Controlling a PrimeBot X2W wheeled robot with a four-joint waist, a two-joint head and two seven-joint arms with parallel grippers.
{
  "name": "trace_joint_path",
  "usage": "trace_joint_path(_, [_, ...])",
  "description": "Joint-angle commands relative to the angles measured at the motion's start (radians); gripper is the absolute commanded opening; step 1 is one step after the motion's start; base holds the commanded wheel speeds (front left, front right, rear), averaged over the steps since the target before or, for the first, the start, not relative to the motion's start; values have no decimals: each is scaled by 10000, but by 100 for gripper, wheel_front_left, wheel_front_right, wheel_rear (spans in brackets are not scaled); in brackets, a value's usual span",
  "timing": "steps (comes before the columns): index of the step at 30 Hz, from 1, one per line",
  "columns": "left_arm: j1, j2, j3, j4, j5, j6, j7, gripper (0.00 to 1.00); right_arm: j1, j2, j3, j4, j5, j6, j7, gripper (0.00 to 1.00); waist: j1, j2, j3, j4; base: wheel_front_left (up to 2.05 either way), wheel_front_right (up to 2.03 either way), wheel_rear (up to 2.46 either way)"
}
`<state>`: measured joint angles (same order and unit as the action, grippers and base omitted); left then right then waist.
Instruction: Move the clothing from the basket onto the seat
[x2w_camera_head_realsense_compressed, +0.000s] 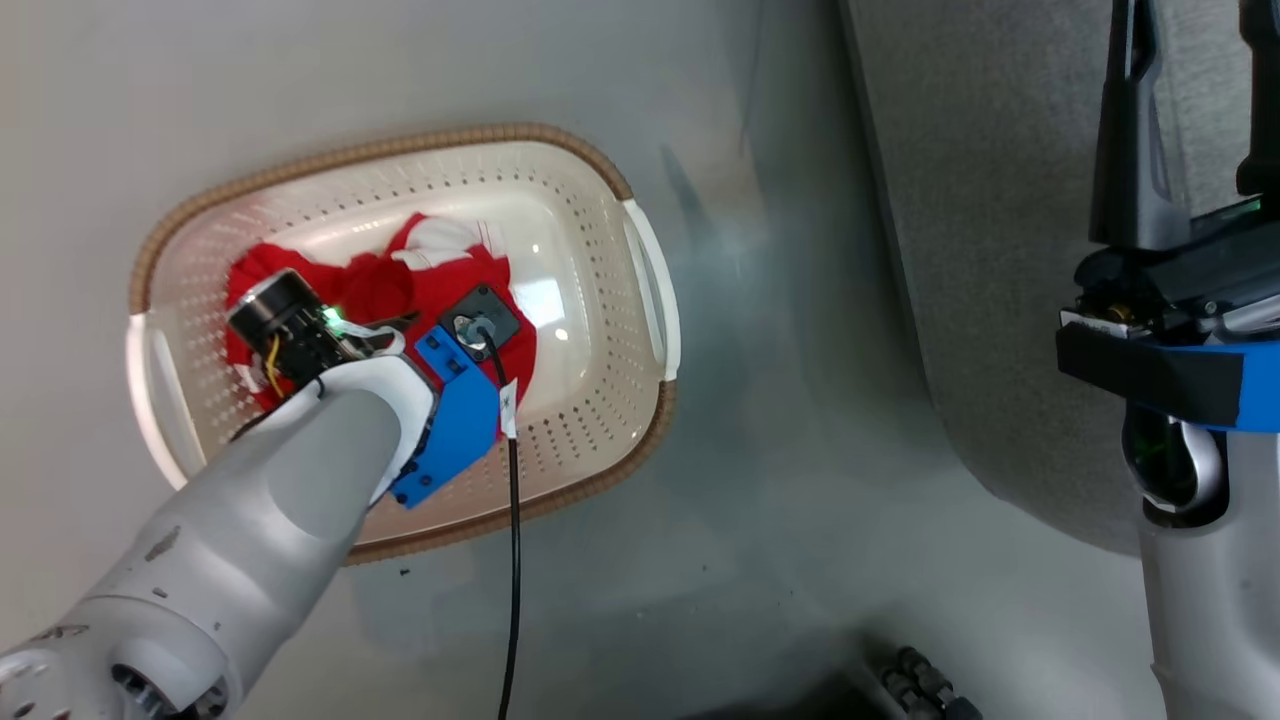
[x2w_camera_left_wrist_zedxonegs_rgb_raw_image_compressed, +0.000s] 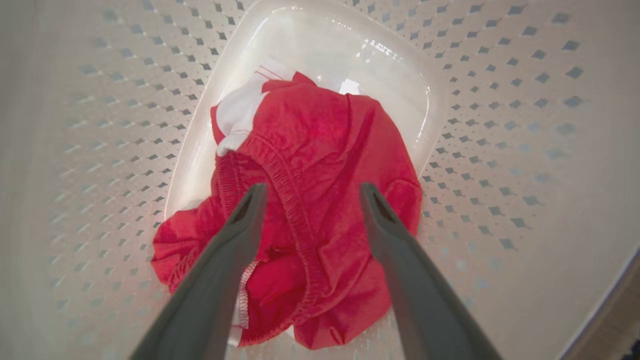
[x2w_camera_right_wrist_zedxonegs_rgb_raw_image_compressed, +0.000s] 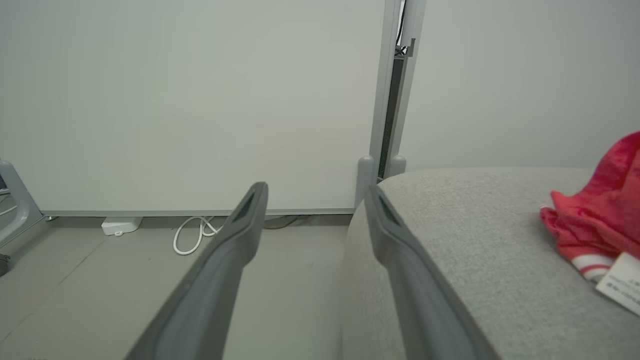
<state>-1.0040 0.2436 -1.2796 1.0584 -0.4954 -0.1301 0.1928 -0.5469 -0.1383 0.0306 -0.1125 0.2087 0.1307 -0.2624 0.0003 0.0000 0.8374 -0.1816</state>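
Grey fabric first: the seat (x2w_camera_right_wrist_zedxonegs_rgb_raw_image_compressed: 475, 260) lies just to the right of your right gripper (x2w_camera_right_wrist_zedxonegs_rgb_raw_image_compressed: 315, 187), whose fingers stand apart with nothing between them. One red garment (x2w_camera_right_wrist_zedxonegs_rgb_raw_image_compressed: 595, 220) with a white tag (x2w_camera_right_wrist_zedxonegs_rgb_raw_image_compressed: 620, 282) already rests on the seat, well to the right of that gripper. The basket (x2w_camera_left_wrist_zedxonegs_rgb_raw_image_compressed: 500, 125) surrounds your left gripper (x2w_camera_left_wrist_zedxonegs_rgb_raw_image_compressed: 312, 189), which points down into it. The clothing (x2w_camera_left_wrist_zedxonegs_rgb_raw_image_compressed: 320, 150) in the basket, red with a white patch, is bunched on the bottom directly beneath the left gripper's spread, empty fingers. You cannot tell whether the tips touch it.
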Motion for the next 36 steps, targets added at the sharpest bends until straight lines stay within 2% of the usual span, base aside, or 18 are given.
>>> trace_joint_path(1, [-199,128,-26,-50,262,0,250,100,-225,15,37,-113,-49,1,-40,100,-3,0,553,-156,0,0,0])
trace_joint_path(9, [-583,530,-32,113,1080,0,1140,100,-451,158,138,-627,-59,1,-38,100,-3,0,1537,-383,0,0,0])
trace_joint_path(13, [-811,642,-31,401,1154,-1,1302,100,-413,229,97,-842,-113,1,-38,100,-3,0,1897,-485,0,0,0])
trace_joint_path(28, [-1106,505,-36,1381,1356,18,1301,100,-359,366,-49,-1333,-185,1,-38,100,-3,0,2513,-699,0,0,0])
trace_joint_path(29, [-1084,483,-38,1409,1401,18,1320,80,-351,386,-49,-1350,-193,1,-38,100,-3,0,2521,-701,0,0,0])
trace_joint_path(30, [-1101,467,-38,1413,1399,18,1260,19,-347,402,-63,-1365,-205,1,-38,100,-3,0,2526,-693,0,0,0])
trace_joint_path(31, [-1108,439,-38,1424,1439,18,1215,0,-350,418,-69,-1378,-225,1,-38,100,-3,0,2528,-684,0,0,0])
trace_joint_path(36, [-1127,286,-35,1444,1319,19,1062,0,-404,438,-98,-1375,-281,1,-38,100,-3,0,2455,-592,0,0,0])
